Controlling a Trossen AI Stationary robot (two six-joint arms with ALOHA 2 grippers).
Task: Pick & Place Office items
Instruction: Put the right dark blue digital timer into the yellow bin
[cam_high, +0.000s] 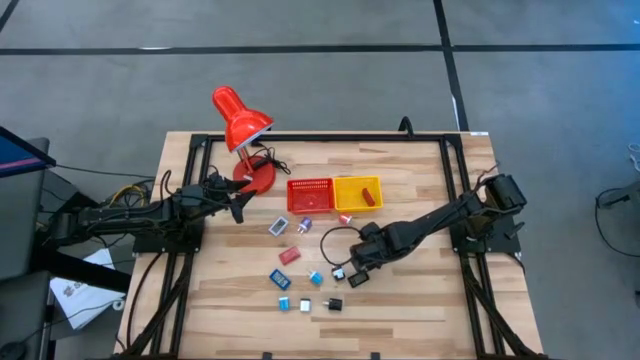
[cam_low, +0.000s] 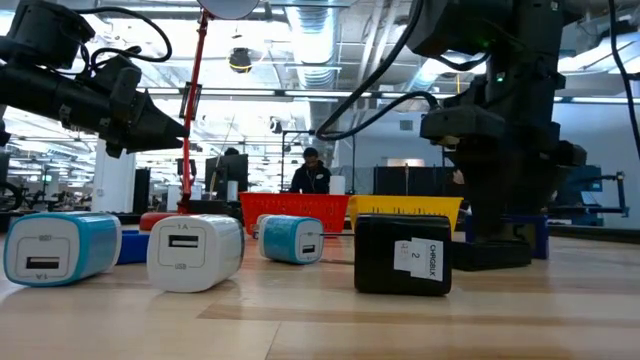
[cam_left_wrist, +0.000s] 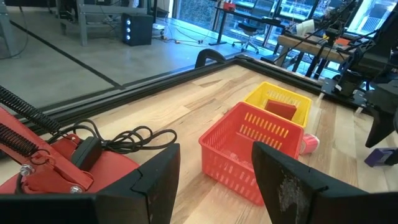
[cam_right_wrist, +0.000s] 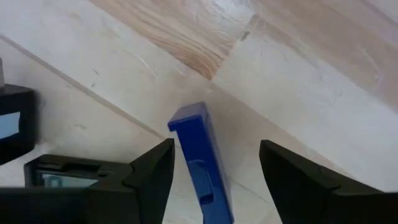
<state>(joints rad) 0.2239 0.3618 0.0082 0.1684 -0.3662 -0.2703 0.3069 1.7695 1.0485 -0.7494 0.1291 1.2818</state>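
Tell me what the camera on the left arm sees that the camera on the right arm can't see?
Only the left wrist view shows the red basket, the yellow basket with a red piece inside, and the lamp's red base with its black cord. Only the right wrist view shows a blue piece standing between the right gripper fingers, which are apart, and black pieces beside it. Both show the wooden table and that arm's own two dark fingers.

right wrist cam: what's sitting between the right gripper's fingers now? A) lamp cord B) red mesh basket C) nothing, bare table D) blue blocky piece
D: in the right wrist view a blue blocky piece stands on the wooden table between the right gripper fingers, which stand apart on either side of it without touching it.
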